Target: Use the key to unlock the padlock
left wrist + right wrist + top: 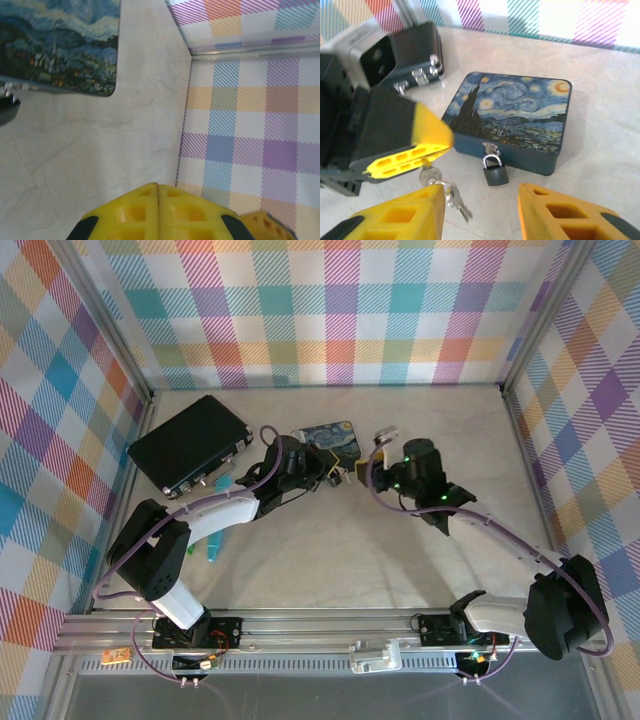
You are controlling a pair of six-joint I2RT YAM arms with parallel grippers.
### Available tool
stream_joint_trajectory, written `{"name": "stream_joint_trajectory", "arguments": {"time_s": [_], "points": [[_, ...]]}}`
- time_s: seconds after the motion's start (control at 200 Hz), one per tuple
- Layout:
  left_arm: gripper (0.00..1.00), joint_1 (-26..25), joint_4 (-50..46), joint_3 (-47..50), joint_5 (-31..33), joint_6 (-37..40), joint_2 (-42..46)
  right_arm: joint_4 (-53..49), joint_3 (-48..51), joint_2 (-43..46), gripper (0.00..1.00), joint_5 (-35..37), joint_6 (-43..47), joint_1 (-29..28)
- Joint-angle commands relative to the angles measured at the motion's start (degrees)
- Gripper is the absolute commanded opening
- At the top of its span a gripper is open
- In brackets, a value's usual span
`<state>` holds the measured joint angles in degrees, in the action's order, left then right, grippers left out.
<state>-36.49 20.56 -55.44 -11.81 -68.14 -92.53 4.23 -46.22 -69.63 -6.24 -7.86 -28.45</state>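
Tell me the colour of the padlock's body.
The padlock body is dark grey, best seen in the right wrist view.

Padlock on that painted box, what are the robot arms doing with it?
They're trying to unlock it. The left arm's fingers are pinched shut on a little silver key, with another key hanging off its ring. The right arm's fingers are open, hovering just in front. The small dark padlock hangs closed on the latch of the Starry Night tin, and the key isn't in it yet.
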Motion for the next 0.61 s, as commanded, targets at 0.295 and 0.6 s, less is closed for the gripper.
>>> {"name": "stream_joint_trajectory", "arguments": {"time_s": [0.295, 0.6], "points": [[0.00, 1.07, 10.89, -1.69, -13.29, 27.35, 2.29, 20.93, 6.77, -2.46, 0.56, -31.62, -26.18, 9.02], [0.00, 1.06, 13.35, -0.12, -15.67, 33.77, 6.28, 43.57, 10.18, -7.42, 0.43, -36.92, -36.15, 8.96]]}}
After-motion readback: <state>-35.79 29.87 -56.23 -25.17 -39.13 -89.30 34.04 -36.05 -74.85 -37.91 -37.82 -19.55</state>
